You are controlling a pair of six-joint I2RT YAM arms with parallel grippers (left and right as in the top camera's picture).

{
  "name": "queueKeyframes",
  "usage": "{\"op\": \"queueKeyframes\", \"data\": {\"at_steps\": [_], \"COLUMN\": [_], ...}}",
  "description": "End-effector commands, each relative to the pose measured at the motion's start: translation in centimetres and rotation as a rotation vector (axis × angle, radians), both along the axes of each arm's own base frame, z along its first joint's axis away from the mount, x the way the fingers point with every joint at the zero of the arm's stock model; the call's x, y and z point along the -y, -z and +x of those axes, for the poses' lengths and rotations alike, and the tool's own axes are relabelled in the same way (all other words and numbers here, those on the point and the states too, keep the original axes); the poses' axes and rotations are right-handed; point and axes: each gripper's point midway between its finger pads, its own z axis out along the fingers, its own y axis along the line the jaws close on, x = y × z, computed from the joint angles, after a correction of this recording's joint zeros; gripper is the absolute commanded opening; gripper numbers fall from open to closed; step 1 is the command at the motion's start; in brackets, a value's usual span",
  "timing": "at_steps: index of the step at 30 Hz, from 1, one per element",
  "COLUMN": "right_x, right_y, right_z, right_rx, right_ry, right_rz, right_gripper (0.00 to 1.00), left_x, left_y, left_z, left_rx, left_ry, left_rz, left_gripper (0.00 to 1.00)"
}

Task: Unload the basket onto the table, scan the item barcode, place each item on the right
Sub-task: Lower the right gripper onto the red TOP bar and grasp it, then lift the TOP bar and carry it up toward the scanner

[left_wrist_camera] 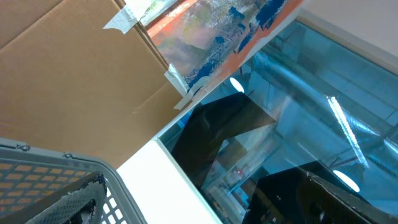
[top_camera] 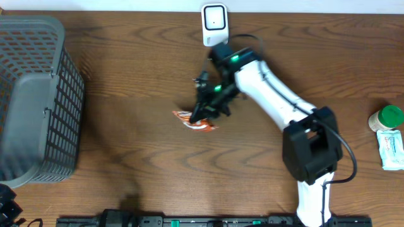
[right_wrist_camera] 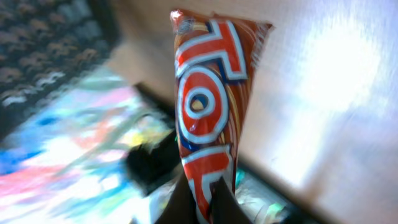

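You're looking at the right claw (top_camera: 203, 113) clenched on the crinkly orange-red foil snack packet (top_camera: 196, 122), so the pick-up part is looking done. In the right wrist view the packet is standing up out of the dark fingertips (right_wrist_camera: 180, 205), pinched at its bottom end, with big red-and-white lettering facing that camera. No barcode is showing in any view, so you can't tell which face is carrying it. From overhead the packet is sticking out just below the claw on the left-arm side. Whether it is touching the brown wooden table (top_camera: 126, 157) or hanging just off it, the pictures aren't settling. The small white boxy barcode scanner (top_camera: 214, 24) is sitting beyond the claw at the far table edge, apart from it, with nothing between. What's left, judging from this: you're needing to carry the packet up to the scanner, turn the coded face toward its window and get the read. The left claw is standing wide with nothing in it as far as its wrist view is showing, parked off by the grey plastic mesh basket (top_camera: 38, 94), well apart from the right claw. A green-lidded jar (top_camera: 386, 118) and a white sachet (top_camera: 392, 149) are lying far out on the claw's right, untouched.
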Motion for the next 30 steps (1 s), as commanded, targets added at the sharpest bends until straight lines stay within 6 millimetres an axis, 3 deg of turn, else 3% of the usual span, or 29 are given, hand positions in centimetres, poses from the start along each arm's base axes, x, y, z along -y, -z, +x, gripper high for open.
{"op": "queueKeyframes", "data": {"at_steps": [1,7,13,30], "right_x": [0.5,3.7,6.3,7.2], "right_y": [-4.1,-5.0,-6.2,-6.1], "right_z": [0.1,1.5,0.7,1.3], "right_rx": [-0.087,-0.162,-0.132,-0.181], "right_ry": [0.029,0.128,0.097,0.154], "right_rz": [0.220,0.230,0.300,0.275], "right_gripper": [0.01,0.01,0.01,0.01], "left_x": [-0.2,-0.2,-0.2,-0.2], "left_y": [0.2,0.2,0.2,0.2], "left_z": [0.2,0.2,0.2,0.2], "left_rx": [-0.008,-0.008,-0.008,-0.009], "left_ry": [-0.016,-0.016,-0.016,-0.016], "left_rz": [-0.004,-0.005,-0.005,-0.004], "left_gripper": [0.98,0.98,0.98,0.98]}}
